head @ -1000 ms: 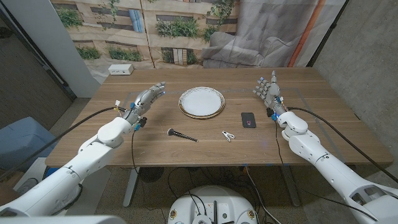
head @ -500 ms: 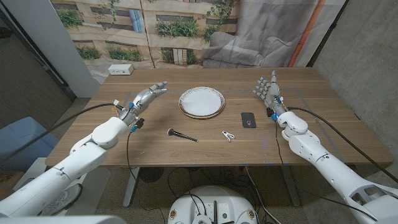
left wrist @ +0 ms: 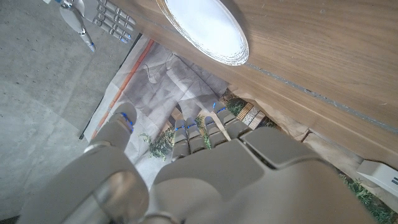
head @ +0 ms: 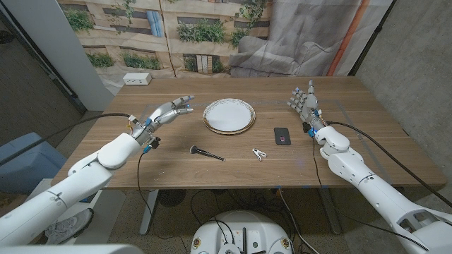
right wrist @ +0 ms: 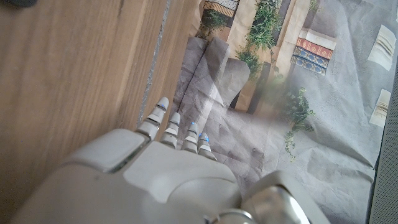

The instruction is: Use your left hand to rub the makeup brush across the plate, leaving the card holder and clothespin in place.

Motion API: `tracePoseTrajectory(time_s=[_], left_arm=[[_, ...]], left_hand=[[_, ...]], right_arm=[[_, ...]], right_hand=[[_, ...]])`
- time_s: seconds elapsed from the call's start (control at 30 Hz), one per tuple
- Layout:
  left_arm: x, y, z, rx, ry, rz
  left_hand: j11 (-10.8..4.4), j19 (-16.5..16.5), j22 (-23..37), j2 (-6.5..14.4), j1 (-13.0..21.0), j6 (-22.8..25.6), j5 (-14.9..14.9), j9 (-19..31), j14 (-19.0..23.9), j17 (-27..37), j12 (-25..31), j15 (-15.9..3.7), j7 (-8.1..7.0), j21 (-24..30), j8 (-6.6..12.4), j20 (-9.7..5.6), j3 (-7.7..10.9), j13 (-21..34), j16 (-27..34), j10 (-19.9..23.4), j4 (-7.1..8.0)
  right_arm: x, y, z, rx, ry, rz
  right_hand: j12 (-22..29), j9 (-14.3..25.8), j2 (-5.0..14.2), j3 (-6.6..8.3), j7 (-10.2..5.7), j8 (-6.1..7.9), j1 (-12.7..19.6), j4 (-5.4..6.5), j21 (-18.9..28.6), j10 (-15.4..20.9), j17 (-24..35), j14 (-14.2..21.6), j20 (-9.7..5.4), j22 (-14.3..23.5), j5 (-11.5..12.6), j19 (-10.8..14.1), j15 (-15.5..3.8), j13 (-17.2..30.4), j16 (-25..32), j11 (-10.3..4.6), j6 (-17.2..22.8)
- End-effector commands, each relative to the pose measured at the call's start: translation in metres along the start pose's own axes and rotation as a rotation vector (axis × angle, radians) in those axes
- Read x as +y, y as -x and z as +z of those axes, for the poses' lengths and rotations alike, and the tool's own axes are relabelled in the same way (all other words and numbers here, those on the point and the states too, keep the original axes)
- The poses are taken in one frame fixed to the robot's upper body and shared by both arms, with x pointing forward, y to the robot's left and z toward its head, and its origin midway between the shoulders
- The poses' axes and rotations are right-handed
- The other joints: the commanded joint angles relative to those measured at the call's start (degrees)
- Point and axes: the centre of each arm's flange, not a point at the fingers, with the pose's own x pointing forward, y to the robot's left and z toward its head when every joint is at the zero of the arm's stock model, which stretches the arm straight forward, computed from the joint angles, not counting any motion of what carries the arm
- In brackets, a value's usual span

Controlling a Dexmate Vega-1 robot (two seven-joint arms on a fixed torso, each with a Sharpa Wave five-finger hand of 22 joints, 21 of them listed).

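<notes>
Makeup brush [head: 207,153] lies loose on the surface [head: 176,166], handle slanting, bristle end pointing back toward my left forearm. It sits nearer my body than my left hand [head: 171,110], slightly toward my right side, apart from the fingers. Bare wood all around it.

Plate [head: 229,116] rests just beyond the brush, to the right of my left hand, a clear gap between fingertips and rim. In the left wrist view the plate [left wrist: 208,29] shows past my fingers.

My left hand is released, fingers apart and stretched out toward the plate, holding nothing, raised off the wood.

Clothespin [head: 259,153] lies right of the brush, well apart from it. Card holder [head: 282,135] lies beyond the clothespin, beside the plate, just inside my right hand [head: 304,101].

Right hand stands upright, fingers spread, released, near the surface's right edge. A white box [head: 137,79] sits at the far left corner.
</notes>
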Motion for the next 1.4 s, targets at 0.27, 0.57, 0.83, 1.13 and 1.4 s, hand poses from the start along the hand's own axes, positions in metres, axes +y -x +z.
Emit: tracePoseTrajectory(time_s=[0.27,0.57,0.83,1.13,1.4], left_arm=[[-0.016,0.018,0.026,-0.012,-0.308,-0.065],[-0.025,0.021,0.041,-0.038,-0.439,-0.106],[-0.034,0.025,0.05,-0.041,-0.533,-0.118],[-0.047,0.027,0.064,-0.063,-0.67,-0.148],[-0.062,0.026,0.075,-0.084,-0.768,-0.18]], left_hand=[[-0.86,1.74,0.22,-2.38,5.01,4.15,0.39,0.36,2.6,0.32,0.85,-3.13,-1.08,-0.65,1.39,-0.63,-0.16,0.21,0.27,3.81,-0.22],[-0.63,1.47,0.22,-3.78,7.4,5.45,0.38,0.38,2.7,0.31,0.6,-3.48,-0.47,-0.92,1.63,-0.27,-0.41,0.22,0.08,4.63,-0.17],[-1.01,1.32,0.24,-5.19,10.34,6.07,0.45,0.38,4.92,0.3,0.59,-4.24,0.18,-1.03,1.51,0.41,-0.68,0.2,0.39,6.17,-0.12],[-2.64,6.24,0.48,-8.68,19.35,11.02,0.45,0.41,10.68,0.3,0.79,-5.85,-0.68,0.18,2.26,-0.24,-2.01,0.19,0.74,11.76,0.04],[-3.67,6.12,0.54,-9.26,21.15,12.23,0.39,0.41,10.3,0.29,0.82,-5.79,-1.03,-0.13,2.37,0.02,-2.66,0.18,0.19,13.16,0.17]], right_arm=[[0.0,0.0,0.0,0.0,0.0,0.0],[0.0,0.0,0.0,0.0,0.0,0.0],[0.0,0.0,0.0,0.0,0.0,0.0],[0.0,0.0,0.0,0.0,0.0,0.0],[0.0,0.0,0.0,0.0,0.0,0.0]], right_hand=[[0.43,0.14,5.78,0.12,0.05,0.31,0.09,0.42,0.38,-0.38,0.18,-0.01,0.39,0.32,0.34,0.01,0.54,0.1,0.23,-0.04,-0.4],[0.39,0.14,5.79,0.12,0.02,0.3,0.09,0.42,0.38,-0.47,0.18,-0.07,0.4,0.32,0.34,0.02,0.44,0.1,0.21,-0.01,-0.44],[0.37,0.14,5.78,0.12,0.04,0.28,0.09,0.42,0.37,-0.51,0.18,-0.05,0.39,0.32,0.34,0.01,0.53,0.1,0.21,0.03,-0.49],[0.43,0.14,5.78,0.12,0.02,0.29,0.09,0.42,0.37,-0.38,0.18,-0.04,0.39,0.32,0.34,0.0,0.5,0.11,0.22,0.08,-0.46],[0.39,0.14,5.77,0.11,0.04,0.29,0.09,0.41,0.38,-0.49,0.18,-0.07,0.39,0.32,0.34,0.02,0.5,0.11,0.2,0.08,-0.45]])
